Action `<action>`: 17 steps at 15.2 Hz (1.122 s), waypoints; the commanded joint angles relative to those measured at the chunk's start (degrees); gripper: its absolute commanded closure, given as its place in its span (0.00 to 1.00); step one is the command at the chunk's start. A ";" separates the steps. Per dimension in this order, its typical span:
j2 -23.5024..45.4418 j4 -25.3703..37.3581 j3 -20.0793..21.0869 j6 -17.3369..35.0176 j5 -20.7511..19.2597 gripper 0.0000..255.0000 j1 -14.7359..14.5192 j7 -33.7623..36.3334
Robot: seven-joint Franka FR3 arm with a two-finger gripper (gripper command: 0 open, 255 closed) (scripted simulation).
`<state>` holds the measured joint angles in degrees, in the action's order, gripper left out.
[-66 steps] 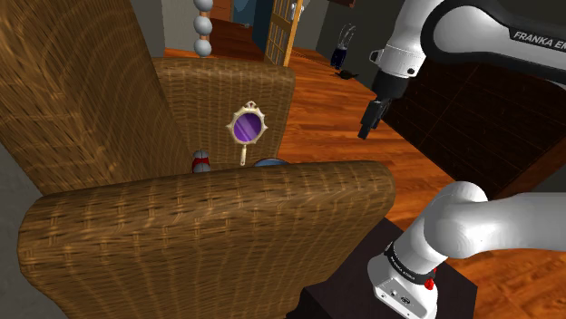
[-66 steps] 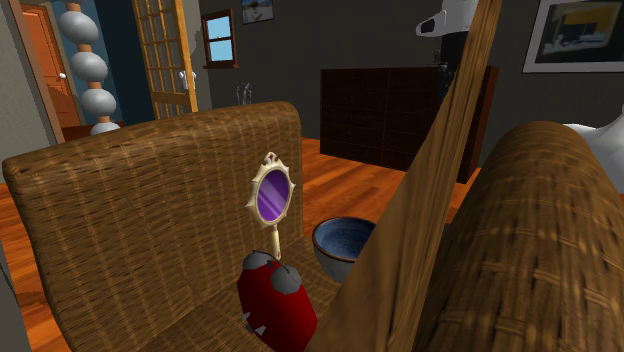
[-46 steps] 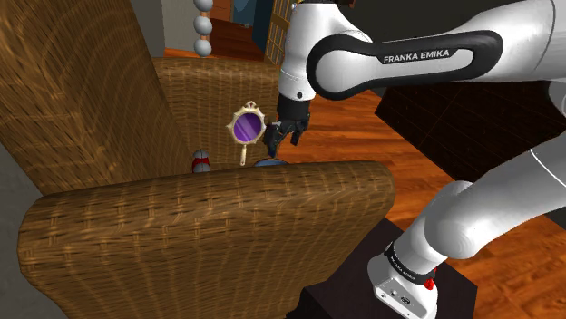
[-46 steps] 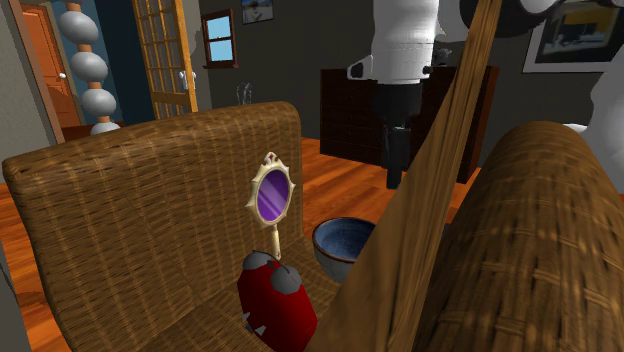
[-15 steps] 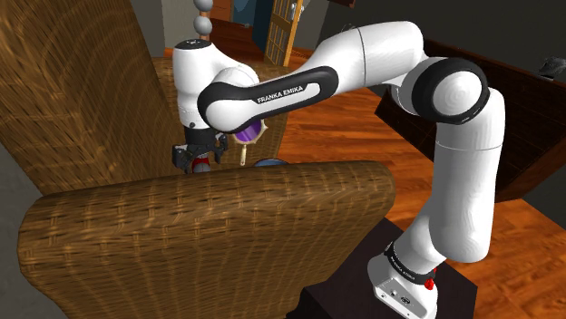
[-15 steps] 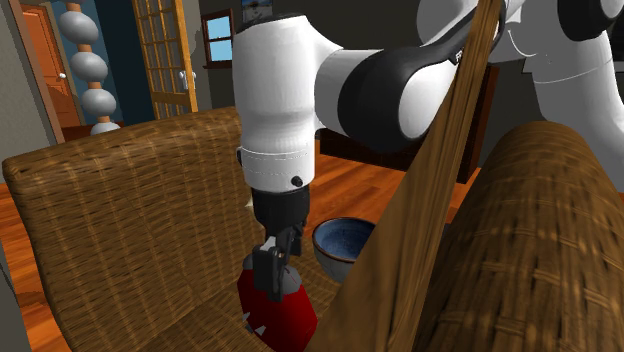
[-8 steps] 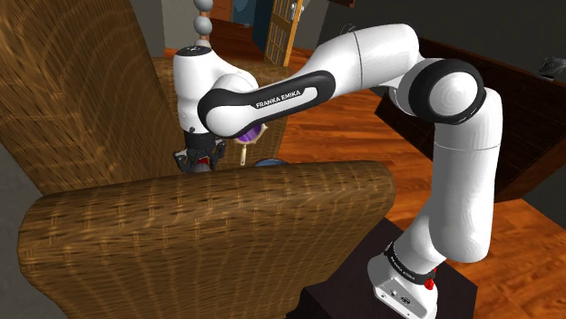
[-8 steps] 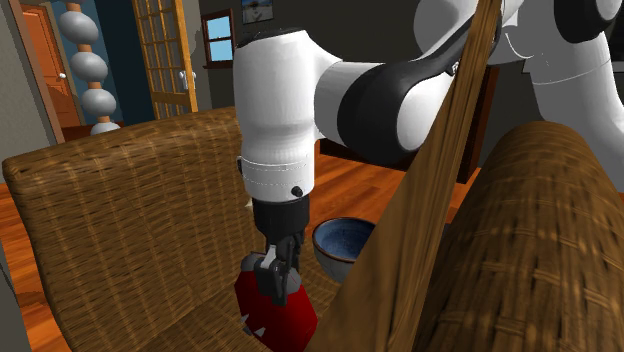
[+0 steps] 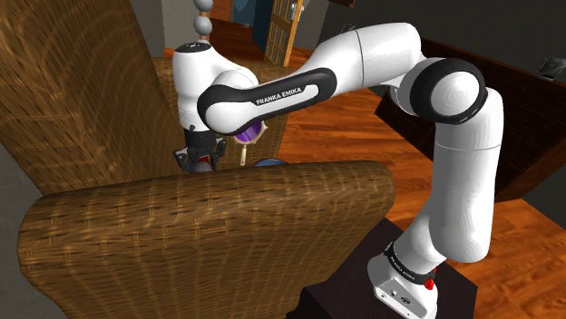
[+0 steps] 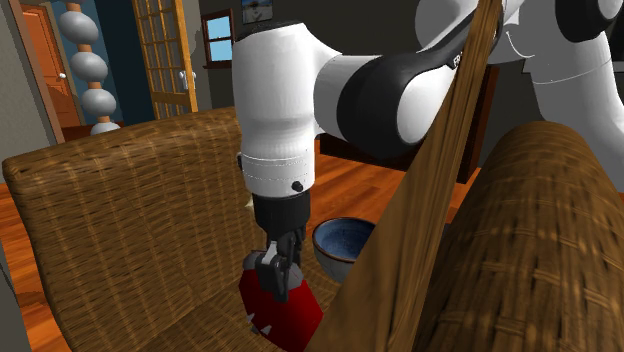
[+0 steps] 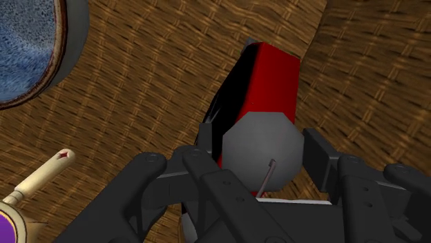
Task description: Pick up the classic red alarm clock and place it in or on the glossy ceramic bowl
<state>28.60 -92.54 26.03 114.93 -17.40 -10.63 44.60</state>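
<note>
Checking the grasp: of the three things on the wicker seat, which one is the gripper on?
The red alarm clock: the gripper clasps its grey bell. The blue bowl and the purple hand mirror lie apart, untouched.

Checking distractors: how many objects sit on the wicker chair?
3: red alarm clock clasped by the black gripper, blue glossy bowl beside it, gold-framed purple hand mirror nearby. Others may be hidden.

Shoulder view: high behind the stand [image 9: 399, 299], looking down over wicker chair [image 9: 209, 231] arm. Second exterior: low, close, across seat. Wrist: near, facing seat. Both share red clock [image 10: 290, 312] and blue bowl [image 10: 340, 243].
</note>
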 commanded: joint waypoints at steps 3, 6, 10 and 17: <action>-1.10 1.51 0.35 -2.51 0.67 1.00 0.08 -0.52; -1.86 2.76 0.58 -4.41 1.14 1.00 0.12 -0.91; -2.71 4.64 0.85 -7.03 1.68 1.00 0.11 -1.40; -3.74 8.60 1.20 -11.84 2.39 1.00 -0.09 -2.15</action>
<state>24.87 -84.92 27.20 104.00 -15.05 -10.64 42.58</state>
